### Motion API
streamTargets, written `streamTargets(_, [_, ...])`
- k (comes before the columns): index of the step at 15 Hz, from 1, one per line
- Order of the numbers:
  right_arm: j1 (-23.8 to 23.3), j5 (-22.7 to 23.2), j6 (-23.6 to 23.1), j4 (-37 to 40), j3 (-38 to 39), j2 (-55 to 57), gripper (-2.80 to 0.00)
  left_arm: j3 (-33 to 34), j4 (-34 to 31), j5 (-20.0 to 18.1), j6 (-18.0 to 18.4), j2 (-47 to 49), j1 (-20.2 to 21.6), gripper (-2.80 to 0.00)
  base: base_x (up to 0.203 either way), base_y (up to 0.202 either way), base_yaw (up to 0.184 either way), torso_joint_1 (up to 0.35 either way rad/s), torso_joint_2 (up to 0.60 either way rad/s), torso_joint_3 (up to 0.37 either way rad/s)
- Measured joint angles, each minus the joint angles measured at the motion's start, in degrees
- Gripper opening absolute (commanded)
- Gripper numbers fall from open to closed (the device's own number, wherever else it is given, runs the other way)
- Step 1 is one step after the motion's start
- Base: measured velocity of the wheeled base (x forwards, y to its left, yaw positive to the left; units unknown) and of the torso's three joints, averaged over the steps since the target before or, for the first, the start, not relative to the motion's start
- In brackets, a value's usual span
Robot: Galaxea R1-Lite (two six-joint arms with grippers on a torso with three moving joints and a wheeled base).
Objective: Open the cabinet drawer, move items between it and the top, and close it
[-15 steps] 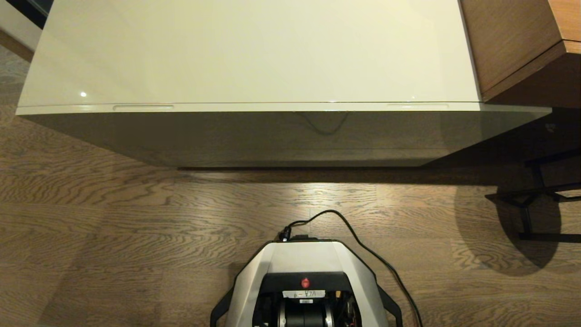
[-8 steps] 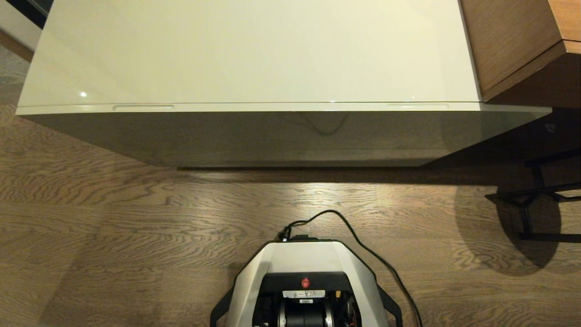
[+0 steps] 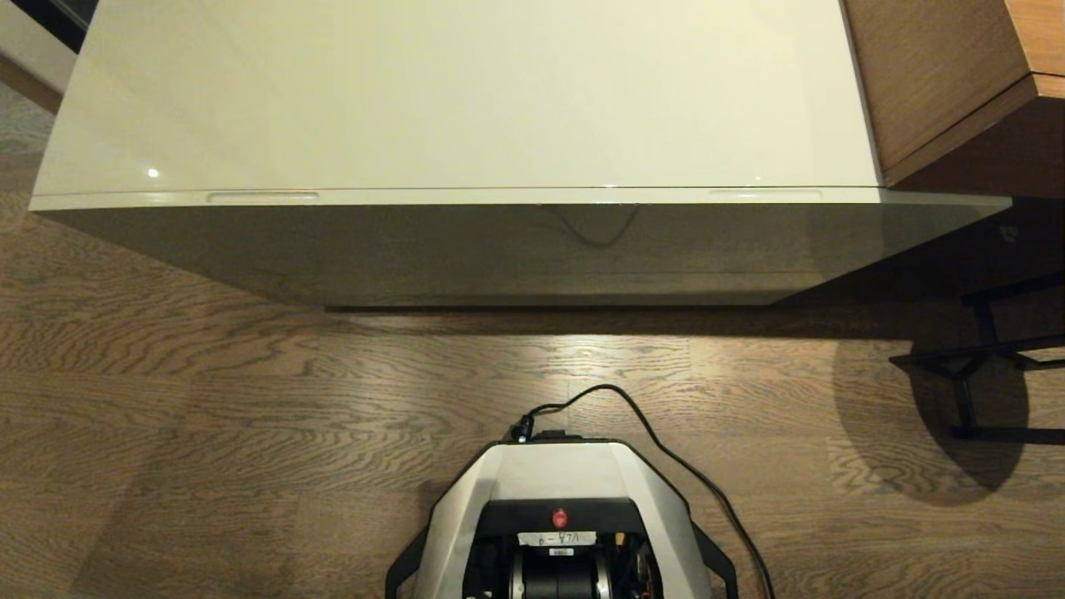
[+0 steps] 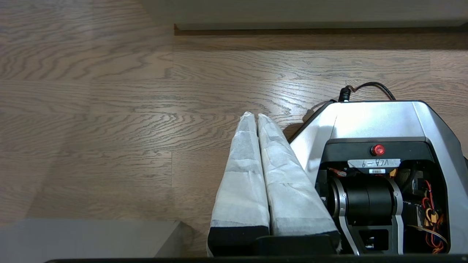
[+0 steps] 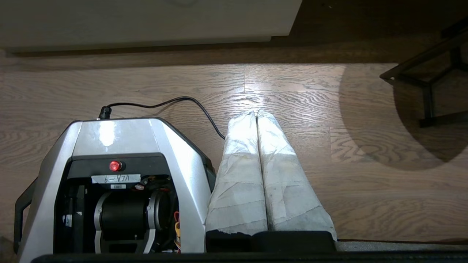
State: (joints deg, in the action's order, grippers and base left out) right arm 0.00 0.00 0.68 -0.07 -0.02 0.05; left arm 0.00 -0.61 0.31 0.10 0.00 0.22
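From the head camera, the cabinet's top is a broad, glossy cream-white rectangle, flat and bare, catching one small point of glare near its left front corner. Just below its front edge runs the cabinet drawer, pushed fully in, a thin beige-grey strip as wide as the cabinet with two slim oblong slots, one towards each end. Its glossy front face falls into shadow and mirrors the grain of the wooden floor. A brown wooden furniture piece butts against the cabinet's right side, and a black metal frame stands on the floor farther right, casting a rounded shadow. The robot's grey base sits near the cabinet's middle, a black cable looping from it across the boards.

In the left wrist view, the left tool hangs above the floor beside the base, its two long tapered fingers wrapped in creased white fabric and pressed together, pinching nothing.

In the right wrist view, the right tool is likewise pressed together and empty, fabric-wrapped, beside the base, with the cable passing close to its fingers.
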Motion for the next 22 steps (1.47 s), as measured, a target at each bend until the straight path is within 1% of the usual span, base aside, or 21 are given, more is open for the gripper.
streamTargets(22, [0.1, 0.0, 0.0, 0.0, 0.0, 0.0, -2.8, 0.0, 0.0, 0.0, 0.0, 0.0, 0.0, -2.8, 0.0, 0.0, 0.0, 0.0, 0.0, 0.0])
